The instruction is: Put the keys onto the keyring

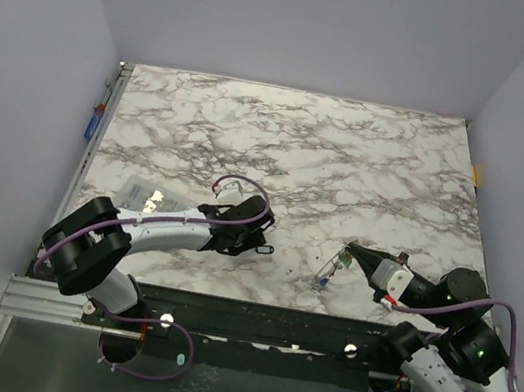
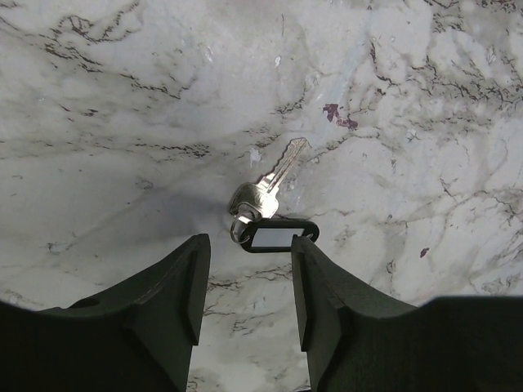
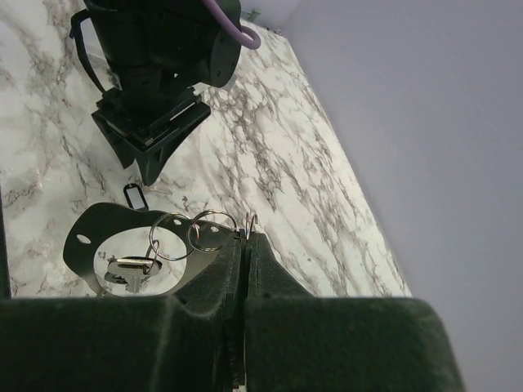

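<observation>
A silvery key (image 2: 272,178) with a black tag (image 2: 275,235) and a small split ring lies on the marble table (image 2: 122,122), just ahead of my left gripper (image 2: 249,273). That gripper is open and empty, low over the table (image 1: 256,243). My right gripper (image 3: 248,237) is shut on the keyring (image 3: 82,253), a dark oval loop. Two silvery rings (image 3: 173,237) and another key (image 3: 131,268) hang from it. In the top view the right gripper (image 1: 350,252) holds this bunch (image 1: 327,274) well above the table. The tagged key also shows in the right wrist view (image 3: 136,196).
The left arm (image 1: 175,227) reaches across the near part of the table. A clear plastic bag (image 1: 139,193) lies by the left arm. Grey walls (image 1: 523,100) enclose the table on three sides. A metal rail (image 1: 101,127) runs along the left edge.
</observation>
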